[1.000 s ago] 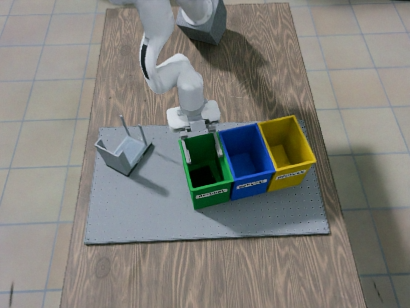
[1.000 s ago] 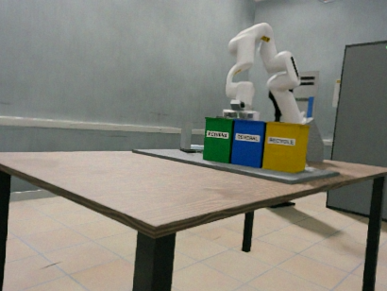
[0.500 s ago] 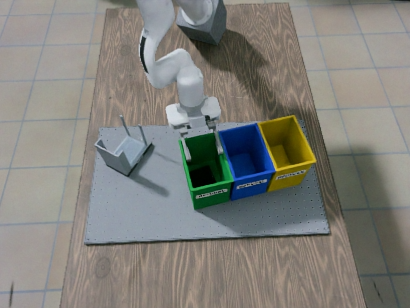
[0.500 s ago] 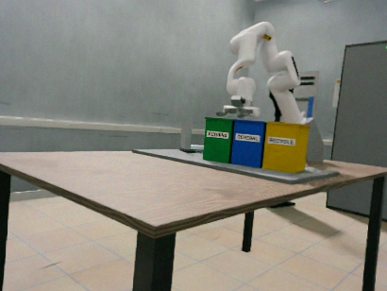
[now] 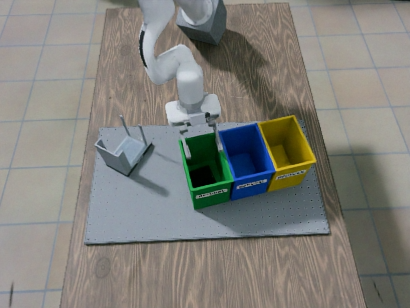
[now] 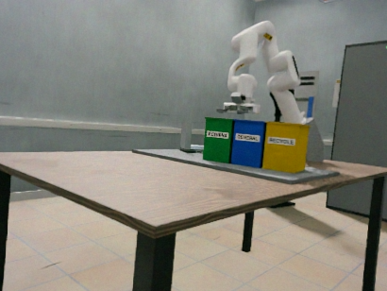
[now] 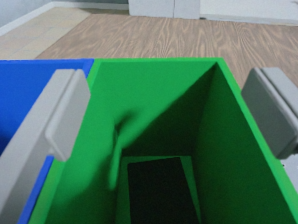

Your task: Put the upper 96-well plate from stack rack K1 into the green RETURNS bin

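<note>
Green plastic-like walls enclose the dark plate [image 5: 202, 176] [image 7: 161, 190], which lies at the bottom of the RETURNS bin [image 5: 211, 200] [image 6: 218, 151] [image 7: 155, 100], slightly askew to its walls. The fine detail of this plate is lost in shadow.

Gripper [image 5: 203, 150] [image 6: 237, 111] [image 7: 173, 150]: positioned above the RETURNS bin, pointing down. Its fingers are spread wide open, with a gap between them and no object in it.

Arm [image 5: 190, 80] [image 6: 247, 47]: mounted on a grey base [image 5: 206, 32] [image 6: 315, 144] near the far edge of the counter [image 5: 150, 280] [image 6: 156, 189] [image 7: 165, 37], as seen from the top.

Bins: all three are upright, side by side in a row on the grey mat [image 5: 150, 220] [image 6: 156, 153]. The yellow bin [image 5: 295, 182] [image 6: 285, 158] is closest to the counter's right edge in the top view; the blue bin [image 5: 250, 194] [image 6: 247, 156] [image 7: 38, 94] is between the other two.

Rack K1 [image 5: 116, 161] [image 6: 187, 134]: standing on the mat near the counter's left edge in the top view, apart from the bins. The pale lower plate [image 5: 131, 148] [image 6: 195, 147] is seated in it, low between the uprights.
</note>
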Motion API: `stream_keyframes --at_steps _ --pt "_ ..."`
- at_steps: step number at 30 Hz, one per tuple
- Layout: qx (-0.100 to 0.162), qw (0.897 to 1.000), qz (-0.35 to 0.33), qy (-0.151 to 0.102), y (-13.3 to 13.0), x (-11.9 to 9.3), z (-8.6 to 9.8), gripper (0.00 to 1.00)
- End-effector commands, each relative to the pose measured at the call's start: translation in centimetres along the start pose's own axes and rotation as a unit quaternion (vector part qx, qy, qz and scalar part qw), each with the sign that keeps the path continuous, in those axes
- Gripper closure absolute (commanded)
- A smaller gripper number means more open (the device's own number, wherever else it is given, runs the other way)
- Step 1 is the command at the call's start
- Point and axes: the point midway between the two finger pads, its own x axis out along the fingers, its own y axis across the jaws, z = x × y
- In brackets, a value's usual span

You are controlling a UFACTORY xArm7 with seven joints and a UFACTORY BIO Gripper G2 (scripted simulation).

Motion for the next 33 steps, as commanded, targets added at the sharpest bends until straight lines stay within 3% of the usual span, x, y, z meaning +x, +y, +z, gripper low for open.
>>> stream_keyframes --at_steps 1,8,33 --pt "0.0 1.0 0.0 -0.001 0.0 0.1 0.1 0.82" --pt "0.0 0.995 -0.1 -0.001 0.6 -2.5 1.6 0.82" --pt "0.0 0.995 -0.102 -0.001 2.6 -11.4 6.7 0.82"
